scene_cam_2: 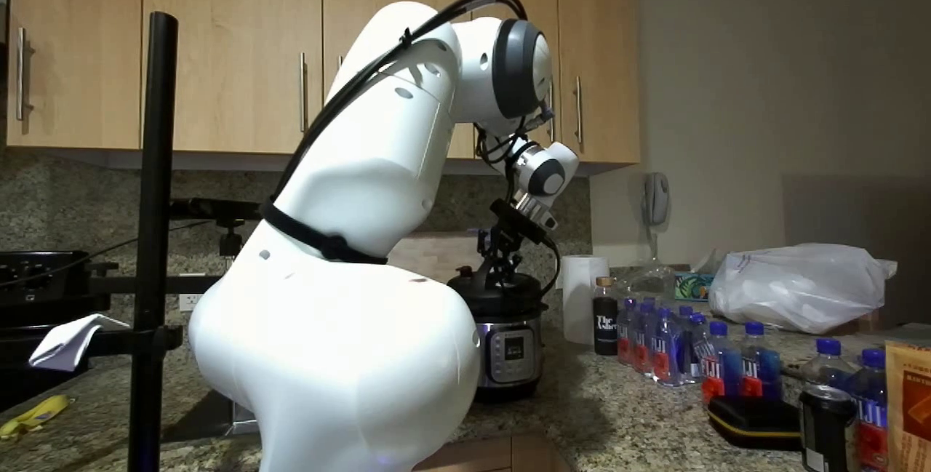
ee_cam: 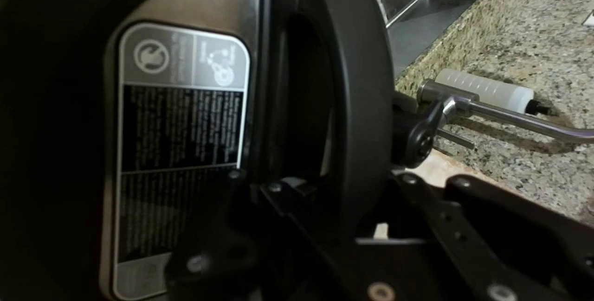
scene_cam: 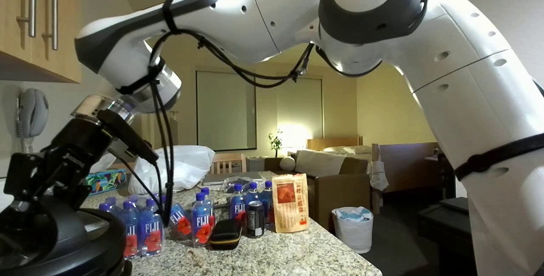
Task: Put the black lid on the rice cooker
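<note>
Lid (ee_cam: 181,129) fills the left of the wrist view, then its arched handle (ee_cam: 369,106), with the pincer (ee_cam: 341,189) looking clamped round it. So lid's right under the pincer, cooker (scene_cam_2: 511,356) straight below; can't tell if it's fully seated, prob just press down next.

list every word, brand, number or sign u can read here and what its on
"FIJI": on the water bottles
"The Asher", last letter unsure: on the dark bottle
A round white sign, no words: on the label of the black lid
Too small or blurred: the label's other print, and print on the rice cooker, the can, the tan pouch and the arm's black wrist section
</note>
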